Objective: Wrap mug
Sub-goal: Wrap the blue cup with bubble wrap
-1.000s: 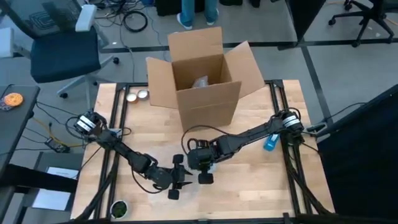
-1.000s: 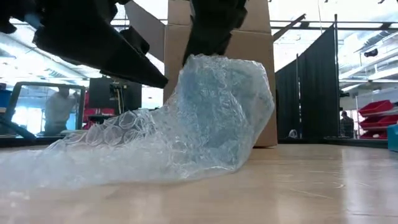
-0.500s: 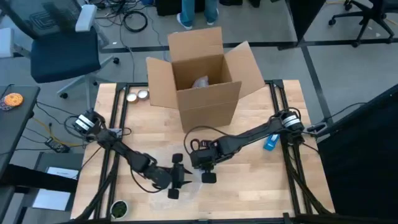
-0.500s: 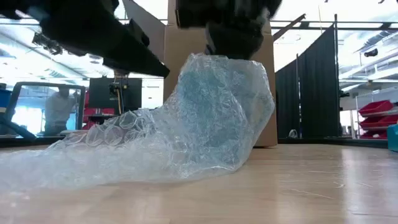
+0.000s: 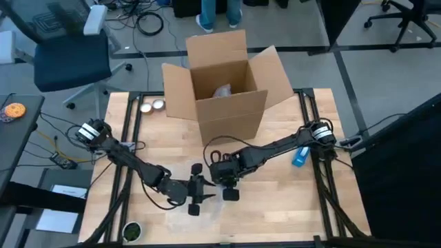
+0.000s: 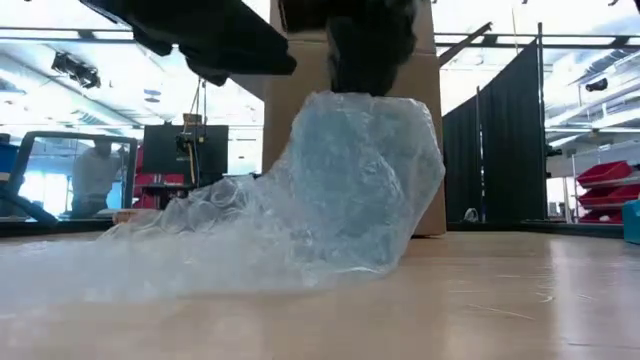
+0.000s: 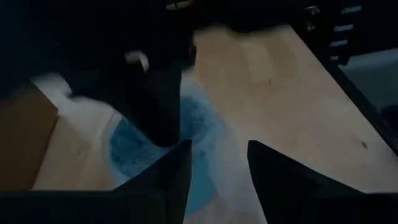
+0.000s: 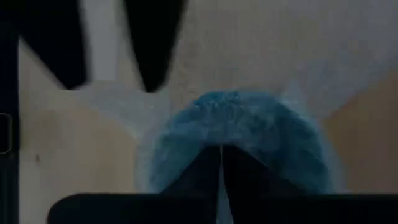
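We see a blue mug [image 8: 239,134] under clear bubble wrap [image 6: 250,235] dotted with little round bubbles, on a light brown wooden table [image 5: 275,200] with thin plank lines, near a plain brown box [image 5: 224,86] and two black arms.

Beyond the wooden table [image 5: 275,200], past the grippers' reach, lies a grey floor [image 5: 296,24] crossed by dark lines. Far off to the left gripper's side stands a dark office chair [image 5: 69,52], with coiled cables [image 5: 148,24] on the floor near it. A person's legs [image 5: 220,12] show at the far edge. Level across the table, black curtain partitions [image 6: 500,150] hang off to the right, red storage bins [image 6: 605,190] beside them, and a monitor [image 6: 185,150] under bright ceiling light
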`<action>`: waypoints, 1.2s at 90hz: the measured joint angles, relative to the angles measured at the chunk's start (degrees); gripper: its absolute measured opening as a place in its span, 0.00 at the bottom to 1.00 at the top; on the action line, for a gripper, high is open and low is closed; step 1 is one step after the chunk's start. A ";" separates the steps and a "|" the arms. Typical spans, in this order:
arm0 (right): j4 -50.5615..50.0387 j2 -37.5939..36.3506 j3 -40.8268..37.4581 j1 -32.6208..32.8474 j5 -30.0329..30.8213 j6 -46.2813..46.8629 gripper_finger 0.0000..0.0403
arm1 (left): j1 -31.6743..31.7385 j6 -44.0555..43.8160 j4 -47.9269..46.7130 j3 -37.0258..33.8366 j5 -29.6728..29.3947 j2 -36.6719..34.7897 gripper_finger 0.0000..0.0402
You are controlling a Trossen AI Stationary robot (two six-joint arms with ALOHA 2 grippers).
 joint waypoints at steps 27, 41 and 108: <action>4.53 0.00 5.05 0.74 2.56 -3.22 0.00 | -3.96 -4.02 -11.14 -0.04 0.00 -7.12 0.36; 7.71 0.07 1.89 0.70 0.55 -3.49 0.00 | -7.84 -4.55 -17.71 -0.04 -5.31 -13.84 0.36; 11.84 -0.09 -12.64 -2.20 -3.51 2.13 0.00 | -9.31 -4.16 -13.14 -1.73 -13.43 -14.19 0.36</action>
